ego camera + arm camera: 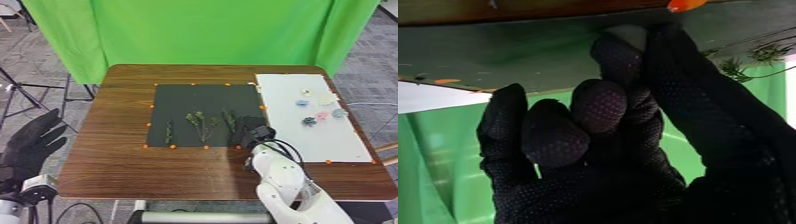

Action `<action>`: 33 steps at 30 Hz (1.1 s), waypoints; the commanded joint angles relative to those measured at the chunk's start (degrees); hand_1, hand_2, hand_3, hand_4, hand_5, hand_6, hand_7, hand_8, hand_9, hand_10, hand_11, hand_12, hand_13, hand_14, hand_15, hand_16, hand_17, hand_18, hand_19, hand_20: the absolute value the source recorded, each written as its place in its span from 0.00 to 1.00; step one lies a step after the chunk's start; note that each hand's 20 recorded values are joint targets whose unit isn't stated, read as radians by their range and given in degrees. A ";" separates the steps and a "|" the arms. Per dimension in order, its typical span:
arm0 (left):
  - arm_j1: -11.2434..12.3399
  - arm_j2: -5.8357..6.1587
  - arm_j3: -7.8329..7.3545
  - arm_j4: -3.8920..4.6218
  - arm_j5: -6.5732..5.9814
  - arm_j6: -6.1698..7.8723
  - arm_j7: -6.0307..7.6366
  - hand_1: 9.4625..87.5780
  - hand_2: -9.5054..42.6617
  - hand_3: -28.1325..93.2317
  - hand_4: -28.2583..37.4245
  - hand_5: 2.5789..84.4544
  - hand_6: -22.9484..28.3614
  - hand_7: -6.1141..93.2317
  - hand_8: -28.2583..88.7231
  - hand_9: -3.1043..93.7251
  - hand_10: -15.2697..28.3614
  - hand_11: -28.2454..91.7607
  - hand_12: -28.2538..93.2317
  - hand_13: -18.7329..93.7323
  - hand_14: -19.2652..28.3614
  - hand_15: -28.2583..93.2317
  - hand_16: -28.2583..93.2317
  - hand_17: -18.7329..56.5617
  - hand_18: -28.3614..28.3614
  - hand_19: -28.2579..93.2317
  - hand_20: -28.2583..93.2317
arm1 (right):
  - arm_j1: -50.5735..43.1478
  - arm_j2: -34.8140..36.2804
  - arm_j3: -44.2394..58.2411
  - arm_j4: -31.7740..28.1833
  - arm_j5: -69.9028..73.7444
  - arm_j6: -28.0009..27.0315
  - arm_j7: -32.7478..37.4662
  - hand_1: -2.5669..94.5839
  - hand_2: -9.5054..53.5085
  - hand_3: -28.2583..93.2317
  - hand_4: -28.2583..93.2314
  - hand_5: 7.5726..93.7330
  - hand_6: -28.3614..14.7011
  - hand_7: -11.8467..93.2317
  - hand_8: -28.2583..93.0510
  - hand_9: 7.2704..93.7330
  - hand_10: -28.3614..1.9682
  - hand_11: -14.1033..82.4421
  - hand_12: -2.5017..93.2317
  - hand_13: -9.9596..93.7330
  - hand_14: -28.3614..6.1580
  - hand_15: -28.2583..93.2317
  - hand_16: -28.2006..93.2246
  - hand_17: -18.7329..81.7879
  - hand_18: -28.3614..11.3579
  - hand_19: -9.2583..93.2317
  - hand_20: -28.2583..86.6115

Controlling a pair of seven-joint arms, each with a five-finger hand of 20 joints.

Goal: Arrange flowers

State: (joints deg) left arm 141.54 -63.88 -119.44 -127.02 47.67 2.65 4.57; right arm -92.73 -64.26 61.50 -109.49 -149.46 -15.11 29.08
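Observation:
In the head view, my right hand [254, 126] is low at the black mat's [185, 100] right edge, beside a slender green sprig [229, 120]. A branching sprig [202, 124] lies mid-mat, with a thin one [169, 134] farther left. Small blue [302, 103], pink [322, 115] and blue-grey [309, 121] flowers rest on the white sheet. The right wrist view has my right hand [616, 170] with curled fingers, thumb and one fingertip meeting; no stem is visible between them. Green sprigs [736, 69] lie beyond the thumb. My left hand [31, 142] is open, left of the table.
The brown table [115, 165] extends around the mat and the white sheet [289, 87]. Small orange markers line their edges. More small flowers, one teal [338, 113] and one pale yellow [306, 92], are on the sheet. A green curtain [204, 35] hangs behind the table.

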 commanded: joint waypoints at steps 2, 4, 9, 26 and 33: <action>0.24 -0.15 -0.03 0.00 0.03 -0.22 -0.46 0.18 0.12 0.81 0.01 0.27 0.49 0.29 0.15 0.23 0.56 0.37 0.39 0.30 0.64 0.41 0.28 0.11 0.81 0.55 0.31 | -1.83 0.00 0.25 0.11 0.61 -2.71 0.18 0.31 0.00 0.91 0.01 0.67 0.64 0.66 0.32 0.71 0.55 0.83 0.57 0.72 0.47 0.96 0.54 0.40 0.13 0.85 0.69; 0.22 -0.12 -0.01 -0.02 0.10 -0.11 -0.54 0.18 0.12 0.81 0.01 0.27 0.49 0.29 0.15 0.23 0.56 0.37 0.39 0.30 0.64 0.41 0.28 0.11 0.81 0.55 0.31 | -1.77 -0.11 0.29 -0.03 0.72 -2.95 0.23 0.28 0.00 0.91 0.01 0.68 0.63 0.70 0.12 0.71 0.54 0.83 0.57 0.72 0.47 0.96 0.54 0.40 0.13 0.85 0.70; 0.22 -0.12 0.00 0.03 0.00 -0.19 -0.57 0.18 0.12 0.81 0.01 0.27 0.49 0.29 0.15 0.23 0.56 0.37 0.39 0.30 0.64 0.41 0.28 0.11 0.82 0.55 0.31 | -1.69 -0.08 0.74 -0.32 1.11 -3.35 0.58 0.25 0.00 0.91 0.01 0.68 0.63 0.71 0.10 0.71 0.54 0.83 0.57 0.72 0.46 0.96 0.54 0.40 0.13 0.85 0.70; 0.65 -0.31 -0.13 -0.17 0.02 -0.12 -0.19 0.18 0.12 0.81 0.01 0.27 0.49 0.29 0.15 0.23 0.56 0.37 0.39 0.30 0.64 0.41 0.28 0.11 0.82 0.55 0.31 | 1.61 4.07 8.49 -1.63 1.38 5.07 7.21 0.17 0.05 0.87 0.02 0.49 0.47 0.53 0.11 0.48 0.29 0.76 0.52 0.65 0.40 0.95 0.53 0.40 0.08 0.87 0.70; 0.69 -0.09 -0.26 -0.15 0.02 -0.05 -0.02 0.18 0.12 0.81 0.01 0.27 0.49 0.29 0.15 0.23 0.57 0.37 0.39 0.30 0.65 0.41 0.28 0.11 0.82 0.55 0.31 | 1.52 8.83 13.62 3.30 0.01 4.39 9.65 0.29 0.01 0.93 0.02 0.30 0.40 0.37 0.15 0.32 0.32 0.36 0.28 0.51 0.40 0.75 0.38 0.34 0.14 0.82 0.67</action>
State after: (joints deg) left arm 141.51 -63.88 -119.46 -127.02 47.67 2.63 4.49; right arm -91.89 -60.93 70.22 -110.21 -147.83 -8.26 36.47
